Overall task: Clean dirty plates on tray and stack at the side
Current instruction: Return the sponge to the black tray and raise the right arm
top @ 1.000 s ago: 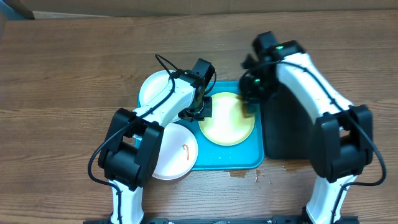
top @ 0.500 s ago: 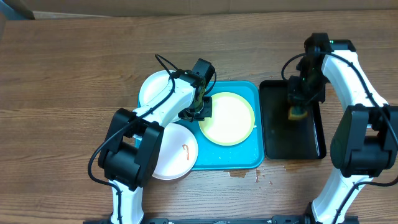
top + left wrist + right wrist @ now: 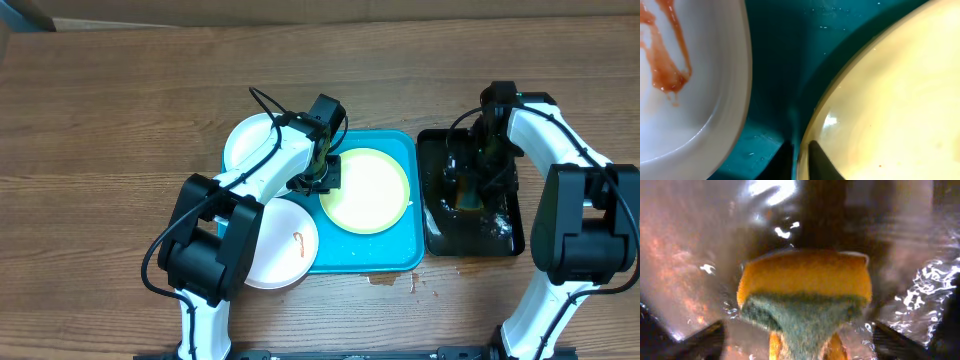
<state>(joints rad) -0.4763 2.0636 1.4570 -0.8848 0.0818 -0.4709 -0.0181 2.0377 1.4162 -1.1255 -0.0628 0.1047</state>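
Observation:
A pale yellow-green plate (image 3: 368,192) lies on the turquoise tray (image 3: 360,252). My left gripper (image 3: 325,178) is shut on its left rim; in the left wrist view the two dark fingertips (image 3: 800,148) straddle the plate (image 3: 890,100) edge over the tray (image 3: 775,65). A white plate with a reddish smear (image 3: 283,243) overhangs the tray's near-left corner, also visible as the smeared plate (image 3: 700,105). Another white plate (image 3: 248,142) sits at the far left. My right gripper (image 3: 472,185) hangs open over the black tray.
A yellow sponge with a green scouring face (image 3: 805,287) lies in the wet, narrow black tray (image 3: 505,235) between my right gripper's (image 3: 797,332) spread fingers, just released. Brown drips (image 3: 385,280) mark the wooden table just in front of the turquoise tray.
My right arm carried the sponge from the yellow-green plate to the black tray, then opened and let it go into the water. The left arm has stayed put.

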